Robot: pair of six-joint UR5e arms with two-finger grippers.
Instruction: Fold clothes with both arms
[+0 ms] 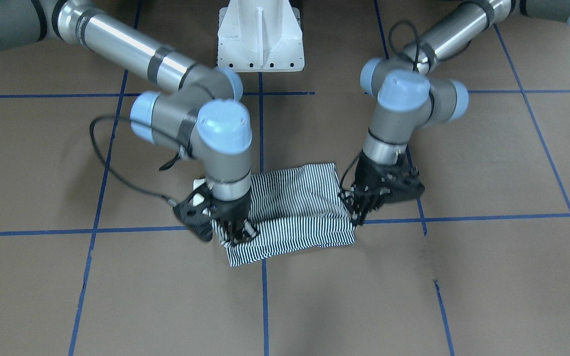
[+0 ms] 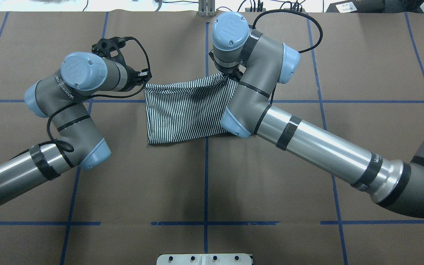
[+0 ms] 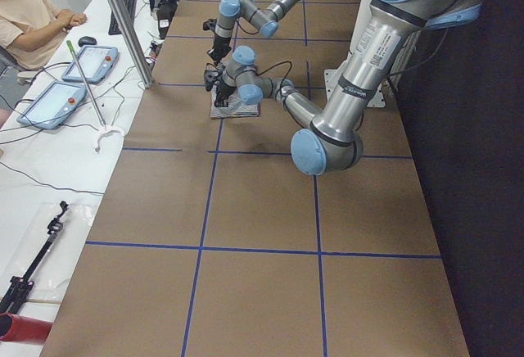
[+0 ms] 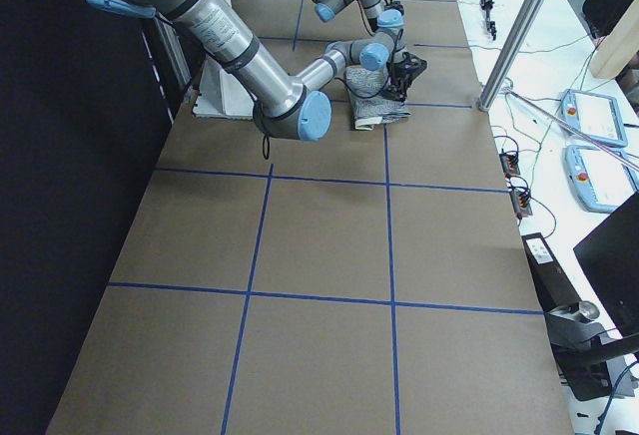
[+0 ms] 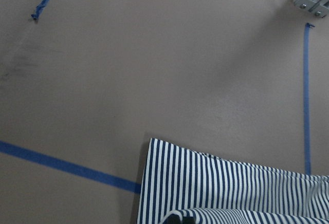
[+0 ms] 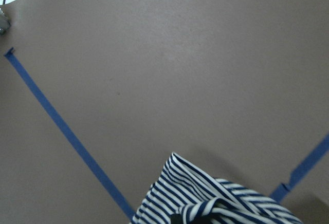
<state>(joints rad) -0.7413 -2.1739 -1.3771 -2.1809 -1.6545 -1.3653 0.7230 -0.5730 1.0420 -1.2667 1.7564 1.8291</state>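
The left gripper sits low, pressed together on a pinch of striped cloth. From it the shirt runs across to the other gripper, folded into a rough rectangle on the table, most of it on the robot's side of both grippers. Blue tape passes under the shirt between them. The right gripper pinches the opposite corner; its wrist view shows bunched fabric rising toward it.
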